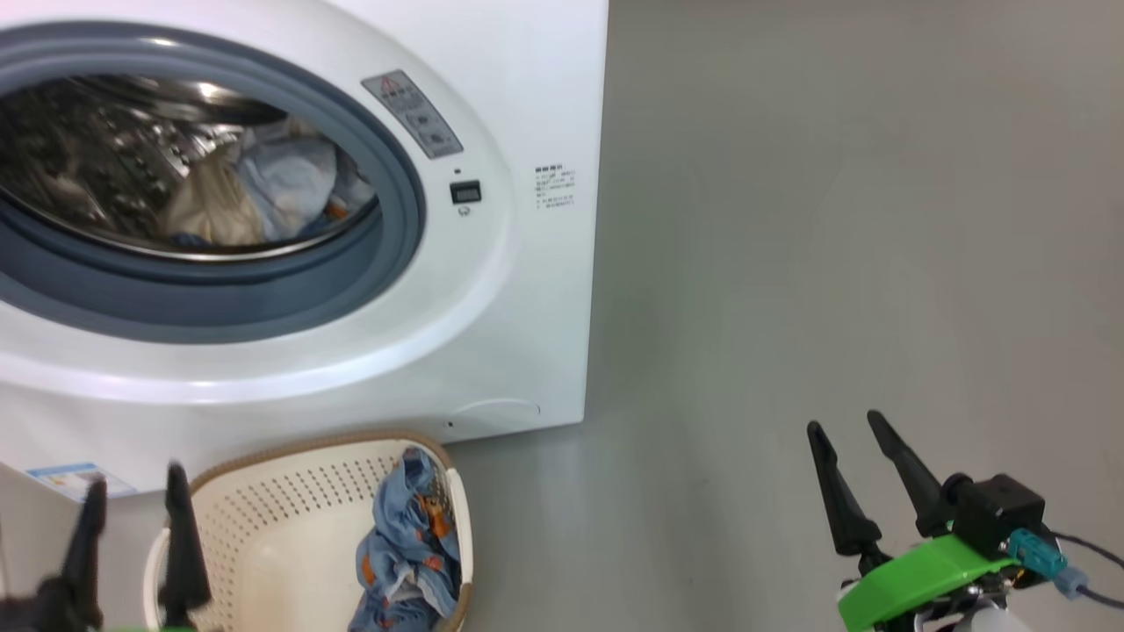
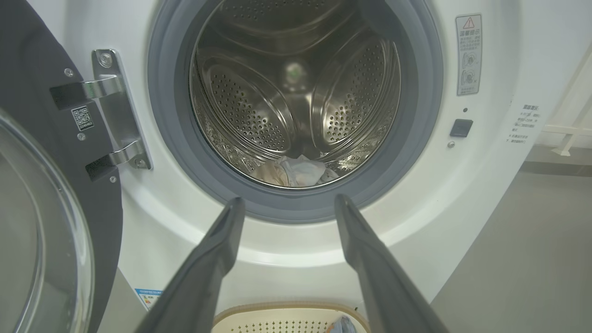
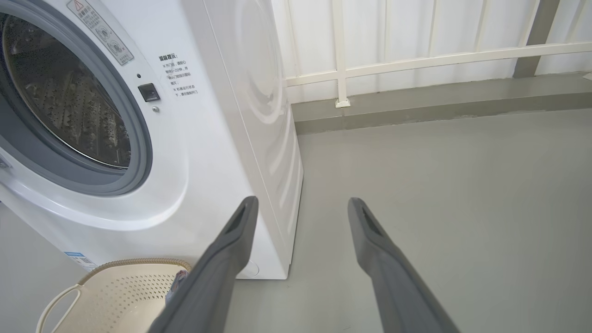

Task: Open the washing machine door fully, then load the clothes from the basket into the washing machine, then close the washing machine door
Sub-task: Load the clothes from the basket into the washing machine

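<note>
The white washing machine [image 1: 527, 290] stands with its round mouth uncovered. Its door [image 2: 41, 194] is swung wide to the left, hinges showing in the left wrist view. A cream and pale blue garment [image 1: 255, 197] lies in the steel drum [image 2: 296, 97]. On the floor below sits the cream basket [image 1: 290, 527], holding a light blue garment with orange prints [image 1: 408, 549] against its right wall. My left gripper [image 1: 132, 505] hangs open beside the basket's left rim, nothing between its fingers. My right gripper [image 1: 847, 434] is open over bare floor to the right.
Grey floor [image 1: 834, 246] stretches right of the machine. A white railing and a low grey kerb [image 3: 416, 92] run behind it. A blue label sticker [image 1: 75, 478] sits low on the machine's front, left of the basket.
</note>
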